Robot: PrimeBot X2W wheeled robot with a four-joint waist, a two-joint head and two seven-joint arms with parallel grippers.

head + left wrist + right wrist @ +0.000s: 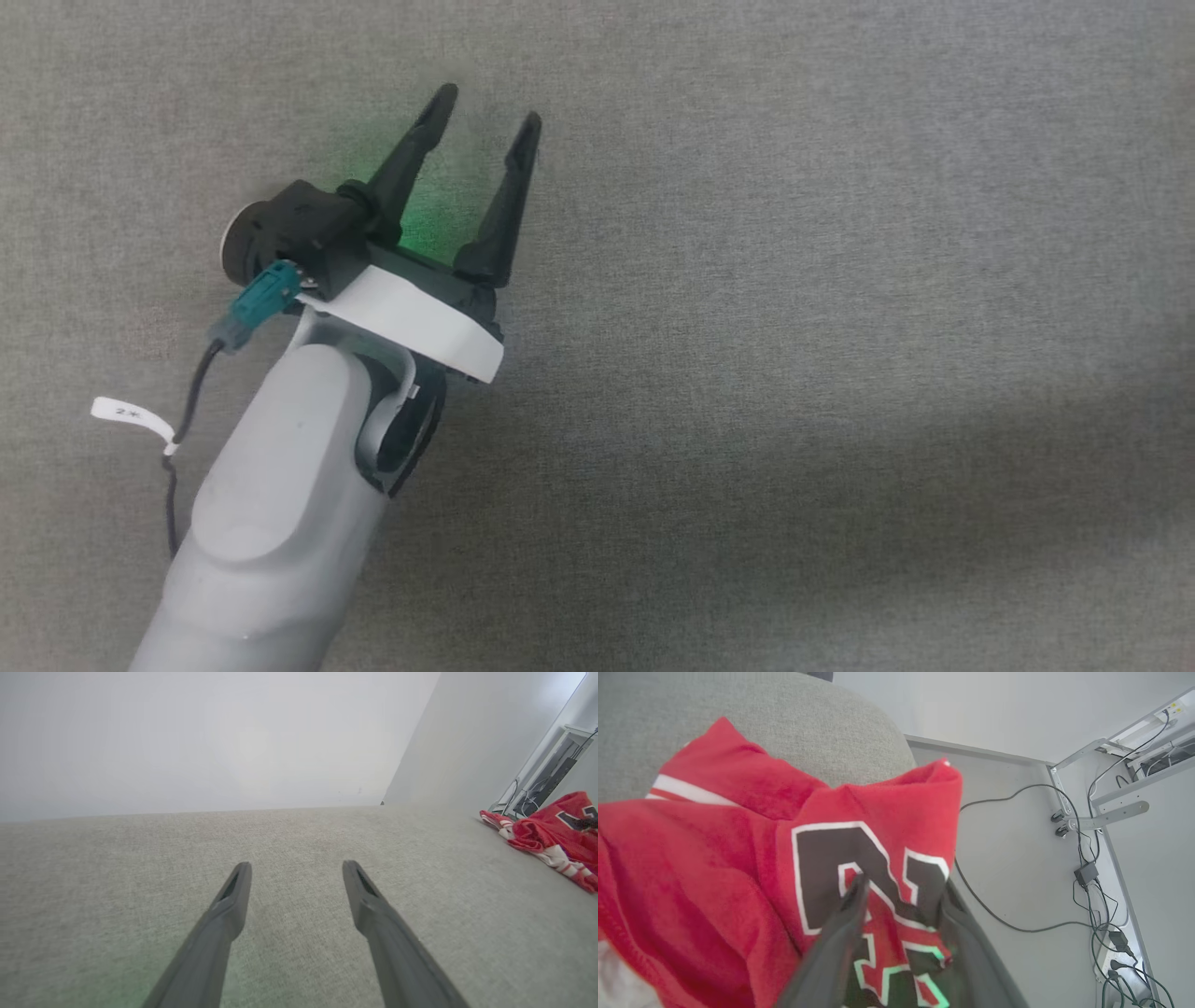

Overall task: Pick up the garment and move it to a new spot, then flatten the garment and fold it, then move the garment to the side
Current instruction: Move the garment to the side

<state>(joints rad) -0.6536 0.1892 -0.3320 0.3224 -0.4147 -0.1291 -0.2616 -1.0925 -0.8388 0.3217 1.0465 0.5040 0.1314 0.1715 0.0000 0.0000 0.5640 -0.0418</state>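
garment place: the garment lies bunched with its black lettering up, at the rounded edge of the grey padded surface; it is neither flat nor folded
right gripper: the right gripper is right over the garment, one finger on the lettering and the other at the cloth's edge; the fingers stand apart with red cloth between them; whether they pinch it I cannot tell
left gripper: the left gripper is well apart from the garment, spread wide with nothing in it, low over bare grey surface
why so: judged, the left arm waits clear of the garment while the right one handles its placing
cables: cables trail on the floor beyond the garment
count: one garment; two grippers, two fingers each; several cables
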